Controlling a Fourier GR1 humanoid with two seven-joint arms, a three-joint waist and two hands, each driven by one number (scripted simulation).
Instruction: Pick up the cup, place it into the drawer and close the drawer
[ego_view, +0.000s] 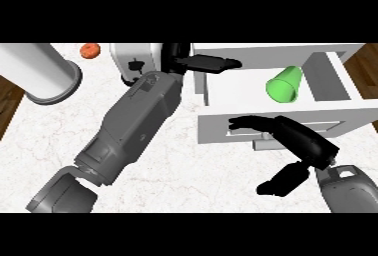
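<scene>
A green cup (283, 84) lies on its side inside the open white drawer (336, 75) at the right. My right hand (295, 137) is in front of the drawer, its straight fingers reaching left along the drawer's front panel (214, 127) by the handle. My left hand (201, 63) is stretched far forward, its fingers straight over the drawer's back left corner. Neither hand holds anything.
A grey cylinder (44, 75) stands at the back left on the white marbled counter (59, 140). A small orange object (89, 50) lies behind it. A white appliance (133, 60) sits beyond my left forearm. Wooden floor shows at both sides.
</scene>
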